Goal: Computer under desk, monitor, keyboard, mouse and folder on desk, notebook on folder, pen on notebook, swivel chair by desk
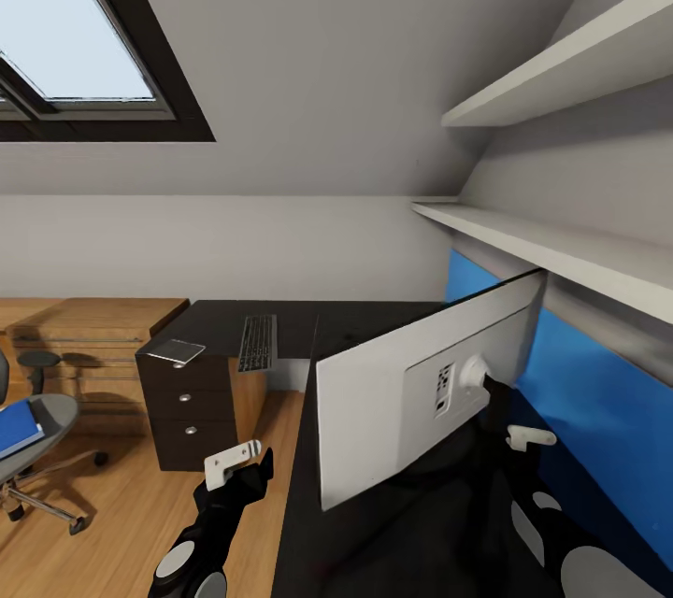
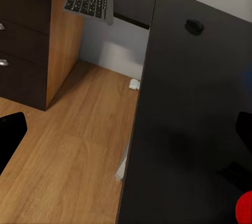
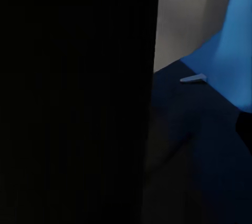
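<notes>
1. Monitor (image 1: pixel 402 397) is on the dark desk (image 1: pixel 374 523), its white back facing the head camera. Its long axis runs from about 7 o'clock to 1 o'clock in the head view, so the screen faces away from the blue wall panel (image 1: pixel 598 402).
2. Right gripper (image 1: pixel 529 436) sits just behind the monitor stand, at roughly 4 o'clock from the mount hub. It looks like it is on the stand, but the right wrist view is mostly dark, so I cannot tell whether it is clamped or released.
3. Left gripper (image 1: pixel 245 460) hangs off the desk's left edge, at 8 o'clock from the monitor. Its fingers look parted and hold nothing.
4. Right arm is the nearer one for turning the monitor.
5. Keyboard (image 1: pixel 257 342) lies at 11 o'clock, long axis running away from the robot. Mouse (image 2: pixel 194 27) is on the desk to the right of it.
6. Blue folder (image 1: pixel 17 427) is on the swivel chair (image 1: pixel 47 448), far at 9 o'clock.
</notes>
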You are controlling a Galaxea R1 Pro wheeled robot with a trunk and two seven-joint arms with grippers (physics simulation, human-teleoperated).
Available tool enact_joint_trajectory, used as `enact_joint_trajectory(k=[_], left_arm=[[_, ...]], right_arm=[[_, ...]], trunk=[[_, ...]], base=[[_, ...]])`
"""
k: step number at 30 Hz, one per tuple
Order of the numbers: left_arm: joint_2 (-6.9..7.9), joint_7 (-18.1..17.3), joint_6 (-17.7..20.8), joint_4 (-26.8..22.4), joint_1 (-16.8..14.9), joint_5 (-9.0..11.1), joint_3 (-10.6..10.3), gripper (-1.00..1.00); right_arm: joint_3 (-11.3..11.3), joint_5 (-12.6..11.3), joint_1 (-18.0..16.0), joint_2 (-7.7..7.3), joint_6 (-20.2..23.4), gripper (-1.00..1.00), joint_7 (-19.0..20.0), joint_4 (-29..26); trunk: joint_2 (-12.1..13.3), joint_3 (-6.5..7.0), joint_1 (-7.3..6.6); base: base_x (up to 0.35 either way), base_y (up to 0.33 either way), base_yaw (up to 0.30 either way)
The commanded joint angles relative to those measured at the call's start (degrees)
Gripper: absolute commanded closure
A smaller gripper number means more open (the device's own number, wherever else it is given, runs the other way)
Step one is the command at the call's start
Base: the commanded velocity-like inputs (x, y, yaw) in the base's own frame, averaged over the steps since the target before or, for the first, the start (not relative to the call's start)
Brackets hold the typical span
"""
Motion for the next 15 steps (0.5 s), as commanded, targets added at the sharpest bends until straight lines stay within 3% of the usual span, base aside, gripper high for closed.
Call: enact_joint_trajectory(k=[1, 15], left_arm=[[0.03, 0.43, 0.17, -0.08, -0.06, 0.35, -0.09, -1.0], [0.03, 0.43, 0.17, -0.08, -0.06, 0.35, 0.0, -1.0]], right_arm=[[-0.23, 0.17, -0.06, 0.01, -0.2, -1.0, 0.08, 0.06], [-0.17, 0.15, -0.06, 0.01, -0.16, -1.0, 0.08, 0.04]], trunk=[[-0.06, -0.08, 0.01], [-0.06, -0.08, 0.01]], base=[[0.0, 0.0, 0.0], [0.0, 0.0, 0.0]])
